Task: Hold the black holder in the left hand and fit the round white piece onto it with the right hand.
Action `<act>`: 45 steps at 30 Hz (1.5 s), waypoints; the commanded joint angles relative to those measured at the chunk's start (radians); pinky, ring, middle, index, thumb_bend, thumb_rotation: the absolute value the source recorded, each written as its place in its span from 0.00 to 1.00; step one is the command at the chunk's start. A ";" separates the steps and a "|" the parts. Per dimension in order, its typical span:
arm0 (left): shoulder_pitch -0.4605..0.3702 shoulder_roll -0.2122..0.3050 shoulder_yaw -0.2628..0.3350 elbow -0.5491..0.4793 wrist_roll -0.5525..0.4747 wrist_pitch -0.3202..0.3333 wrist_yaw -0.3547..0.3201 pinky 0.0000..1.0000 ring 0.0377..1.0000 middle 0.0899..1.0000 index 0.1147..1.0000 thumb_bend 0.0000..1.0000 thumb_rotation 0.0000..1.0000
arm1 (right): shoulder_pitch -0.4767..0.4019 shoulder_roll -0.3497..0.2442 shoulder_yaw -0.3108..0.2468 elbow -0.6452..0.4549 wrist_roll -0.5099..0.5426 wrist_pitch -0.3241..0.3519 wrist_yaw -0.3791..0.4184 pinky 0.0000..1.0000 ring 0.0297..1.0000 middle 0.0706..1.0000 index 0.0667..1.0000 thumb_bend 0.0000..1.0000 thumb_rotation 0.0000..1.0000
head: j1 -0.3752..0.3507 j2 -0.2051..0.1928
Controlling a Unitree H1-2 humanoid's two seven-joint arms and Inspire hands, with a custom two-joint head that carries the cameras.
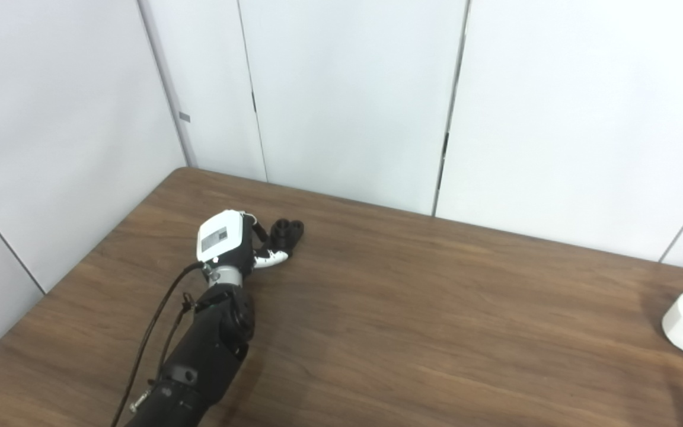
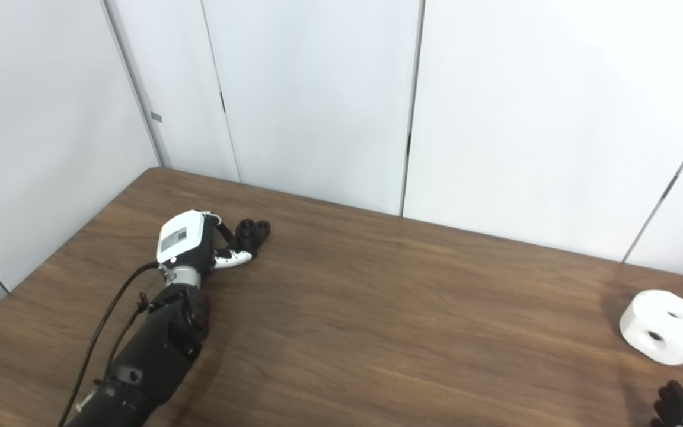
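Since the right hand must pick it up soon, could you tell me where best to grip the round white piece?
Take the white piece by its curved outer wall, fingers on opposite sides, coming from above and the near right, where the right hand waits. It lies flat on the table, holes facing up, so the wall is free.

A broad stretch of bare wooden table (image 2: 377, 332) lies between the black holder (image 2: 252, 232) at the left hand (image 2: 190, 243) and the round white piece (image 2: 664, 325) far right. White wall panels (image 2: 318, 101) close the far edge.
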 commanded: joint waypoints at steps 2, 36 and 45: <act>-0.007 0.006 0.013 -0.029 -0.028 -0.038 0.032 0.92 0.93 0.82 0.42 0.51 0.05 | 0.056 0.035 0.022 0.053 0.001 -0.007 -0.005 1.00 1.00 1.00 1.00 0.60 1.00 | -0.002 0.002; 0.317 -0.084 -0.133 -0.504 -0.098 -0.123 -0.172 0.82 0.91 0.83 0.42 0.51 0.05 | 0.058 0.067 0.047 -0.006 -0.053 0.006 -0.025 1.00 1.00 0.99 1.00 0.64 1.00 | -0.156 0.082; 0.385 -0.098 -0.181 -0.572 -0.095 -0.191 -0.211 0.82 0.90 0.81 0.42 0.51 0.05 | 0.069 0.080 0.068 -0.052 -0.108 0.043 -0.052 1.00 1.00 0.99 1.00 0.63 1.00 | -0.244 0.136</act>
